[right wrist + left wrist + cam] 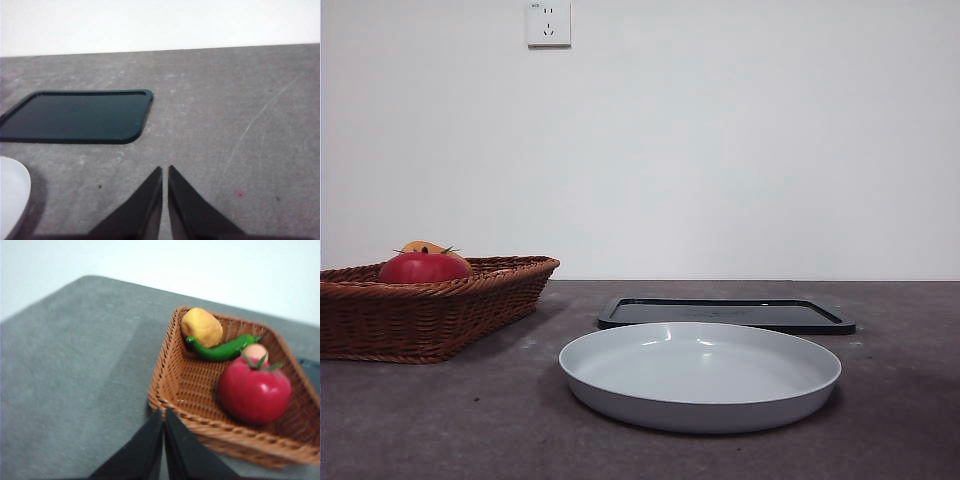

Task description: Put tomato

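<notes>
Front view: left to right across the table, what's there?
Basket holding the tomato → grey plate → black tray, which sits behind the plate and reaches furthest right.

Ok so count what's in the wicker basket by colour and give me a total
Red: 1, the tomato
Yellow: 1, the oblong fruit
Green: 1, the pepper
Peach-coloured: 1, the small fruit partly hidden behind the tomato
Total: 4 in the basket

Tomato [421, 268] in basket [440, 315] at left, plate [700, 375] right of it, tray [725, 314] behind plate
</notes>
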You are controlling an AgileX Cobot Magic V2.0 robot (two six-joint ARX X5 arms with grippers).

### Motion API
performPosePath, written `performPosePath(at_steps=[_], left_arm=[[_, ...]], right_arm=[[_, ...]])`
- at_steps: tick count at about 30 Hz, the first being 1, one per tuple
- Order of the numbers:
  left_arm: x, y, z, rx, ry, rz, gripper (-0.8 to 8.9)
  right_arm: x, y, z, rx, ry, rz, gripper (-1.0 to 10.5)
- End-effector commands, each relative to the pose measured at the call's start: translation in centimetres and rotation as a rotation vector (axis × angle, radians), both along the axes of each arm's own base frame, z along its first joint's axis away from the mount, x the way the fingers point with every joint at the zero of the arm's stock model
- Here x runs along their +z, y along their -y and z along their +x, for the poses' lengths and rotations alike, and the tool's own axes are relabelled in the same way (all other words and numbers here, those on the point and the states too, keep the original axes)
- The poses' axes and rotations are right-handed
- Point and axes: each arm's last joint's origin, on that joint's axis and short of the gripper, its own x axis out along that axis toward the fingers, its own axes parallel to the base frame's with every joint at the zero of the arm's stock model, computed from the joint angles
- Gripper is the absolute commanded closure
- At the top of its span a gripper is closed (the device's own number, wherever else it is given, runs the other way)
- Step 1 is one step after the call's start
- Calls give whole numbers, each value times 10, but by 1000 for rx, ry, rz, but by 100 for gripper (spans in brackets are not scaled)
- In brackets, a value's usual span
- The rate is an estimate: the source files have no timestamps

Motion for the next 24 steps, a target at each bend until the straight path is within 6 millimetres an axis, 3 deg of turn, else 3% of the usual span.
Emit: performPosePath(at_steps=[1, 12, 24], left_arm=[[-7, 0, 1, 30, -20, -156, 806], [8, 1, -2, -10, 11, -258, 804], [56, 5, -10, -110, -39, -269, 804]], right_arm=[[-1, 0, 0, -11, -12, 80, 938], [9, -1, -2, -8, -4, 213, 938], [73, -2, -14, 32, 15, 212, 938]])
